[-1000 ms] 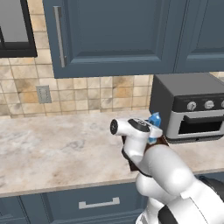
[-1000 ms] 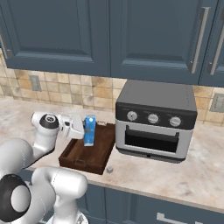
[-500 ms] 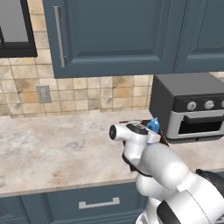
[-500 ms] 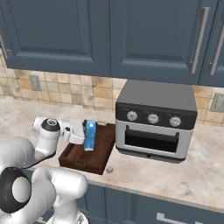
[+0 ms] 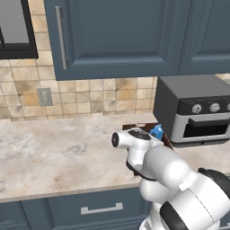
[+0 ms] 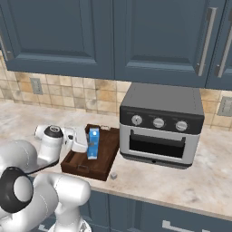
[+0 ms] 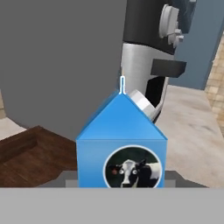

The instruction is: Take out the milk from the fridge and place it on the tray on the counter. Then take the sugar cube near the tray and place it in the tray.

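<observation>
The gripper (image 6: 85,139) sits against the milk carton (image 6: 93,143), but its fingers are hidden behind the hand and the carton, so I cannot tell whether it grips. The carton stands upright in the dark wooden tray (image 6: 105,161) on the counter (image 6: 190,181). A tiny sugar cube (image 6: 113,175) lies just off the tray's front right corner. The grey toaster oven (image 6: 159,127) stands just beside the tray's right end. In the left base view the arm covers most of the tray and carton.

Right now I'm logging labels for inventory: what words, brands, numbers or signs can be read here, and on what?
None can be read.
The milk carries a round cow picture, no lettering.
The toaster oven has three knobs, with no legible markings around them.
The tray, the counter and the cabinets bear no text.
</observation>
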Tool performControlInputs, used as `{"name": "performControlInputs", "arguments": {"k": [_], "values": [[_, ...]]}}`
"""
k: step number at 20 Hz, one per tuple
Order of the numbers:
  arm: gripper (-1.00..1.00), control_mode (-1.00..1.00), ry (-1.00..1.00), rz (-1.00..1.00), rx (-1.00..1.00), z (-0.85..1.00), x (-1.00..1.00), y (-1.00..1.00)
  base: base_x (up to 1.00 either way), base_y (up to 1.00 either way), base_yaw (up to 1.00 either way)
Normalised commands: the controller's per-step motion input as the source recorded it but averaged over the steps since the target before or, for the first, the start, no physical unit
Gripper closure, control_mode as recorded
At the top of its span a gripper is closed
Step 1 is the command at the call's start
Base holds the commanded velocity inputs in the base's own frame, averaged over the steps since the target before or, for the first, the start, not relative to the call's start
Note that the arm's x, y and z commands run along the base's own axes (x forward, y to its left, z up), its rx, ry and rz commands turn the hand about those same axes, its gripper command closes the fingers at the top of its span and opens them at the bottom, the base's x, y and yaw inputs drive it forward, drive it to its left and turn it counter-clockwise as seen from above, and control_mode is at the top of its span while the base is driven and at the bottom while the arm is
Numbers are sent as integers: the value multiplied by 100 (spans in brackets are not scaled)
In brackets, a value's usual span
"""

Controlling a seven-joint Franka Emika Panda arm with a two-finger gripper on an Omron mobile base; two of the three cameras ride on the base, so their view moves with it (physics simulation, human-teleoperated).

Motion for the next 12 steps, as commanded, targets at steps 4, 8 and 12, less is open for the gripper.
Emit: {"name": "performControlInputs", "arguments": {"k": [4,8,12], "values": [[100,-100,0,0,0,-28,0,0,0,0,0],[100,-100,0,0,0,-29,0,1,0,0,0],[100,-100,0,0,0,-32,0,0,0,0,0]]}}
